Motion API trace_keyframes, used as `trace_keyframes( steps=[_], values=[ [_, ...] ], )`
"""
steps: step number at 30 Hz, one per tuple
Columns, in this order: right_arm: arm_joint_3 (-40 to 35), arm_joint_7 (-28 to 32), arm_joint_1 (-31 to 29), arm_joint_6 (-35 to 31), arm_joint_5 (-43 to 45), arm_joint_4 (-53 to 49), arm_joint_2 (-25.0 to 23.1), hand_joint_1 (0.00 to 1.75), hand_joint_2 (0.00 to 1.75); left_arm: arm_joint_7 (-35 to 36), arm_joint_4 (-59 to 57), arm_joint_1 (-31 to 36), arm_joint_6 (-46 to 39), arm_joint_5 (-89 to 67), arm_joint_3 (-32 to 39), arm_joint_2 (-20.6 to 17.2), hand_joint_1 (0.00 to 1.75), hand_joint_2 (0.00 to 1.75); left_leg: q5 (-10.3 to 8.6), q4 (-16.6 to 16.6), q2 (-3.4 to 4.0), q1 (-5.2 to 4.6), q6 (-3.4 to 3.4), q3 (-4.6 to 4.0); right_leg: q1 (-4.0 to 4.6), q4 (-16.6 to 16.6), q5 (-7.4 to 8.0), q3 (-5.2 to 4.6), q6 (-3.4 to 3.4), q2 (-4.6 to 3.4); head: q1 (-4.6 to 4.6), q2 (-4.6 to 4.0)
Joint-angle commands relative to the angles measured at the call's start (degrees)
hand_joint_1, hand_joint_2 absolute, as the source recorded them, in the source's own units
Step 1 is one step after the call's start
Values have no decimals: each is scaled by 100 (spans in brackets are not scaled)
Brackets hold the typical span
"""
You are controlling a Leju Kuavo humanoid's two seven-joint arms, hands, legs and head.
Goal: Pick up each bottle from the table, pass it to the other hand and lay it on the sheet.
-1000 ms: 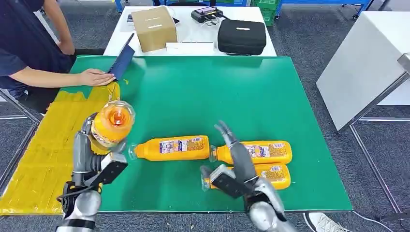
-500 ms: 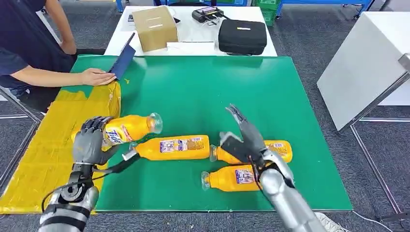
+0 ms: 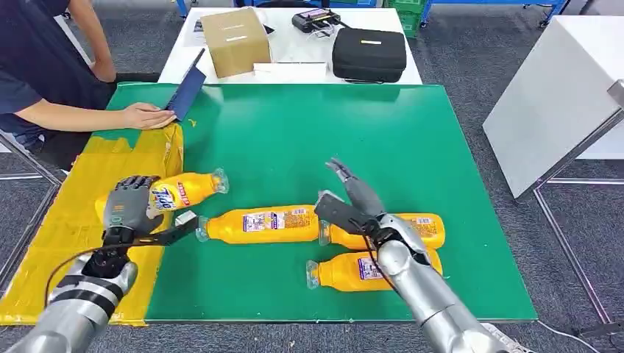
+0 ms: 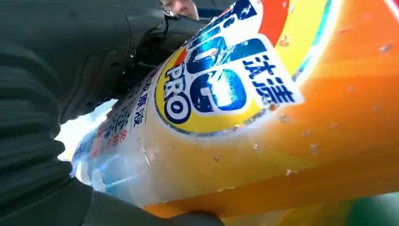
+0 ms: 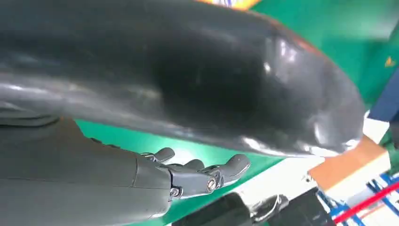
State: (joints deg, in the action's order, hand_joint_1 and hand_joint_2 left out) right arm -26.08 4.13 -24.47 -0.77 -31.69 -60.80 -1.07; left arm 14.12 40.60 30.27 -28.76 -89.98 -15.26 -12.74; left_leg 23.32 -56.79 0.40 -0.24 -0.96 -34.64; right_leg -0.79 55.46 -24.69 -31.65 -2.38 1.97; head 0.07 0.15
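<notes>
My left hand [image 3: 126, 209] grips an orange bottle [image 3: 184, 191] lying sideways just above the yellow sheet [image 3: 66, 243], its clear cap end pointing toward the green mat. The left wrist view shows that bottle's label [image 4: 221, 84] close up inside the fingers [image 4: 70, 52]. Three more orange bottles lie on the green mat: one in the middle [image 3: 261, 224], one beside my right hand [image 3: 416, 228], one nearer the front edge [image 3: 368, 271]. My right hand [image 3: 349, 202] hovers open over the neck of the second bottle, fingers [image 5: 202, 174] apart and holding nothing.
A person's hand [image 3: 147, 116] rests on the mat's far left corner beside a dark blue folder [image 3: 185, 92]. Behind the green mat [image 3: 309, 132] stand a cardboard box [image 3: 234, 40] and a black case [image 3: 368, 55] on a white table. Another white table [image 3: 559, 88] is on the right.
My left hand has lowered the bottle leftward toward the yellow sheet, now lying flatter. My right hand has dropped slightly and shifted left, closer to the bottles on the mat.
</notes>
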Motion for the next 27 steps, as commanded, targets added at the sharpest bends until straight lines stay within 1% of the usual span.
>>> trace_keyframes(
  steps=[1,2,3,4,5,7,8,9,11,13,16,17,20,22,25,26,27],
  values=[
    [-553,-93,-524,-1,-78,975,-253,0,0,-331,-1652,1024,1107,-2,-479,-175,155,175,9,-9,8,9,9,7,7,6,-5,6,10,-25,-2,0],
    [-573,-90,-600,20,-76,1102,-300,0,0,-398,-1789,1128,1314,-2,-564,-181,68,175,5,-9,5,8,7,-3,6,9,-2,-4,8,-17,0,0],
    [-576,-92,-622,24,-72,1146,-324,0,0,-458,-1851,1182,1414,-2,-571,-192,24,175,7,-13,-1,9,9,0,7,11,-6,2,11,-17,0,0],
    [-577,-93,-638,23,-68,1196,-351,0,0,-500,-1899,1217,1484,-2,-556,-204,0,175,3,-9,4,8,8,-6,6,8,-2,-6,8,-17,-2,0],
    [-595,-89,-654,17,-76,1290,-376,0,0,-705,-2001,1291,1676,-2,-671,-221,0,175,8,-16,5,14,11,-3,12,12,-4,-2,12,-24,-2,0],
    [-624,-70,-666,1,-92,1375,-390,0,0,-1219,-2012,1301,1797,167,-551,-231,0,175,2,-5,0,8,7,3,6,5,-3,4,10,-17,2,0],
    [-648,-54,-690,7,-98,1458,-404,0,0,-1379,-2036,1334,1947,147,-582,-267,0,0,-2,0,-1,4,7,1,2,3,0,3,8,-13,0,0],
    [-657,-46,-721,3,-97,1528,-426,0,0,-1458,-2007,1335,1960,150,-584,-272,0,0,2,-3,8,8,11,6,7,5,0,6,12,-28,0,0],
    [-686,-37,-790,0,-105,1657,-470,0,0,-1765,-1974,1342,1948,328,-453,-220,0,0,1,-5,5,8,12,6,6,8,-2,6,12,-25,0,0],
    [-770,-64,-960,0,-170,1925,-558,0,0,-2351,-1905,1353,2159,790,-181,-81,0,0,-1,-5,-3,6,13,4,5,11,-3,5,12,-16,-2,0],
    [-869,-72,-1224,83,-175,2311,-655,0,0,-3314,-1805,1408,2861,1714,221,-28,0,0,-1,-11,-7,9,13,2,7,15,-4,4,11,-15,-2,0],
    [-938,-77,-1340,135,-172,2466,-698,0,0,-3475,-1711,1391,3063,1968,203,-95,0,0,-5,-7,-8,4,10,0,3,14,-2,0,8,-10,-2,0],
    [-941,-81,-1379,136,-156,2517,-716,0,0,-3479,-1674,1381,3093,2068,125,-144,0,0,-9,-4,-11,3,13,4,1,15,0,3,8,-13,2,0],
    [-1029,-128,-1455,209,-199,2628,-738,0,0,-3861,-1672,1364,3299,2511,342,-113,0,0,-9,-2,-13,2,14,6,0,14,0,6,9,-12,0,0],
    [-1261,-195,-1763,318,-320,3175,-942,0,0,-4701,-1538,1330,4281,3753,830,-126,0,0,-13,-6,-17,1,11,1,-1,17,1,-1,8,-9,0,0],
    [-1329,-222,-1831,353,-360,3350,-1005,0,0,-4908,-1425,1288,4508,4119,998,-117,0,0,-13,-7,-12,3,13,1,1,18,1,0,9,-12,0,0],
    [-1412,-254,-1886,329,-427,3551,-1060,0,0,-4926,-1244,1215,4611,4471,1016,-99,0,0,-5,-19,-4,13,20,3,10,25,-2,3,18,-34,0,0]
  ],
)
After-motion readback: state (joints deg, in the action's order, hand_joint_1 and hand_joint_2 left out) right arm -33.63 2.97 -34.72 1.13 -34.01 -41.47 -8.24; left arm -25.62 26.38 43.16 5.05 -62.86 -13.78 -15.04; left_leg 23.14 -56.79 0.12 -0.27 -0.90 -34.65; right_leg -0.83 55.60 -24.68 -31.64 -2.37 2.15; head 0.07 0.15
